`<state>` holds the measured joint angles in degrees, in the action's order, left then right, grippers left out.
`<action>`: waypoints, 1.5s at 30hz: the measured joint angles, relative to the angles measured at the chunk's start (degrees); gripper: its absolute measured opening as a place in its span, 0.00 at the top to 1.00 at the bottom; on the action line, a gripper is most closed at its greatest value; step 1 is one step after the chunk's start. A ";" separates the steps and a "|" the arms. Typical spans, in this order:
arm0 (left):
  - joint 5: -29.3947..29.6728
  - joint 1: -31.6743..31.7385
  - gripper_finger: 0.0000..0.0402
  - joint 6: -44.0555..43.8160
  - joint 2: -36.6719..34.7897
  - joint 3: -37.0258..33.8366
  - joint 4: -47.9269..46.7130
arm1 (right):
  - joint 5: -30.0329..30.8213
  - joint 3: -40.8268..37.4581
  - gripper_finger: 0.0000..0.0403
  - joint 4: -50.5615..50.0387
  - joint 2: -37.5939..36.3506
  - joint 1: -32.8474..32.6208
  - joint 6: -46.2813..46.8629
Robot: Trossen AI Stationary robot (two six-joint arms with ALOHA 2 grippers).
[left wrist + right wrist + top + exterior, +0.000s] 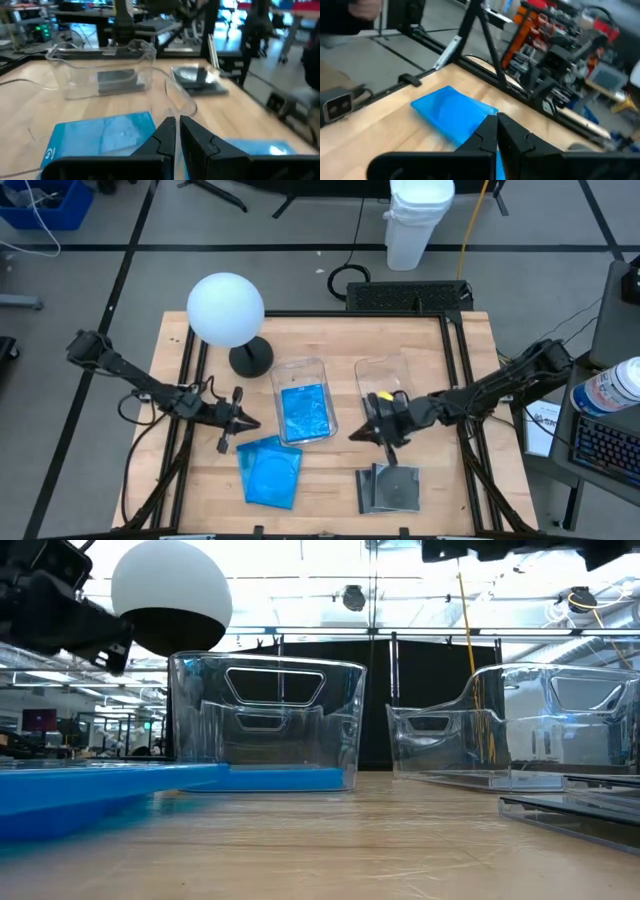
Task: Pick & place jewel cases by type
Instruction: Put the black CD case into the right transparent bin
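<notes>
Two grippers show you pressed-together fingers, holding nothing: left gripper centre-left above blue jewel cases, right gripper centre-right above grey jewel cases.

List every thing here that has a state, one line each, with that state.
left gripper: shut, empty, above the table beside the blue cases
right gripper: shut, empty, raised between the bins
left bin: upright, holds a blue jewel case
right bin: upright; contents unclear
loose blue jewel cases: flat on the table, overlapping
dark jewel cases: flat, stacked on the table
</notes>
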<state>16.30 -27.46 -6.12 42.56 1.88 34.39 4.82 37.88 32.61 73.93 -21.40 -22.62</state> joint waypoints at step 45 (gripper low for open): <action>1.30 -7.68 0.92 4.57 79.82 79.00 -17.16 | 34.33 18.93 1.00 -77.65 -1.46 -35.46 77.31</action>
<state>17.60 -35.14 -1.55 122.38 80.88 17.23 39.15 56.81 -45.04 72.47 -56.86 54.69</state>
